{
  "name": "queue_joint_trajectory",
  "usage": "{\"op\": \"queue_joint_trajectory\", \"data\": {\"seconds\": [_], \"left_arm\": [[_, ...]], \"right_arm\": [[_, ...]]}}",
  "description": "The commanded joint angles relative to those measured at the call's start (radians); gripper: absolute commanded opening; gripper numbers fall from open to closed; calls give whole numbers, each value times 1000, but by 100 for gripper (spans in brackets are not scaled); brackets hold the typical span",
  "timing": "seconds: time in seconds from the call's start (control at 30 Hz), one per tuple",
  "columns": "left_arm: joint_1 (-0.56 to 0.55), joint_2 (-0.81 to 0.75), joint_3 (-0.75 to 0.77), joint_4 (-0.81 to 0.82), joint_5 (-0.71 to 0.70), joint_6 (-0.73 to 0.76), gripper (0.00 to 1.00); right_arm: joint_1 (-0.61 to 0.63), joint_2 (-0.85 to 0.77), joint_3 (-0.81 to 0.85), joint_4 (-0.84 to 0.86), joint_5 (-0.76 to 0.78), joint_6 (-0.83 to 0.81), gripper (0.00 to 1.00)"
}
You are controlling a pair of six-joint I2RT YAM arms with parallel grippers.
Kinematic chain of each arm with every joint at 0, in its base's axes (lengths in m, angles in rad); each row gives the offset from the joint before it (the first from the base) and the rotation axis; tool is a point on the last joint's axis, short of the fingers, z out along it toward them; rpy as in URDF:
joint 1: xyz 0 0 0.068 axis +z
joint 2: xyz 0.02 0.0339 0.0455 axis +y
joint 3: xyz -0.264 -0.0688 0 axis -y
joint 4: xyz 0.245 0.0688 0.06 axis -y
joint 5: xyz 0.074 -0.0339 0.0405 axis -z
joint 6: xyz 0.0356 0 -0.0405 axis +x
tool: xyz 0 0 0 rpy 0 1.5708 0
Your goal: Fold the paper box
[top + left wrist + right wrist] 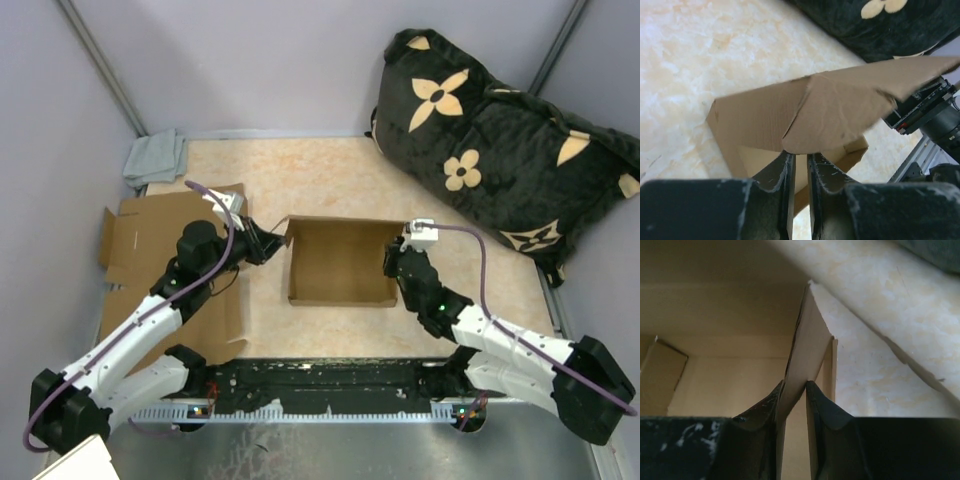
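Open-topped paper box (340,262) sat mid-table (300,170), between both arms. Fingers of left gripper (800,155) were narrow, tips against the box's left corner flap; right gripper (794,387) fingers were narrow too, clamped on the right wall. Flat cardboard (150,235) lay left, black pillow (500,150) far right.

Top view evenly lit, sharp, soft shadows. Wrist views: foreground blurred; box (715,385) interior dim; worktop (880,350) bright, washed.
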Motion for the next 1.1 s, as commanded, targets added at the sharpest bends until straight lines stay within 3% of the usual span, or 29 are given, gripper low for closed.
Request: {"op": "queue_joint_trajectory", "data": {"seconds": [0.0,0.4,0.7,0.77,0.83,0.93,1.0,1.07], "left_arm": [[-3,42,111,-38,-20,22,19],[-4,105,235,-100,-93,-4,20],[-4,74,123,-69,-76,16,20],[-4,76,122,-74,-82,30,22],[-4,77,131,-112,-128,48,34],[5,86,153,-210,-252,52,63],[43,112,168,-258,-257,54,72],[116,165,182,-261,-154,48,74]], "right_arm": [[12,66,165,-60,47,7,22],[12,196,419,-234,71,-7,25],[12,157,281,-138,4,22,20],[12,145,268,-137,-10,21,24],[12,123,268,-148,-14,-1,36],[-7,76,300,-205,23,-50,58],[-95,80,351,-249,-82,-86,69],[-243,141,428,-302,-276,-106,72]]}}
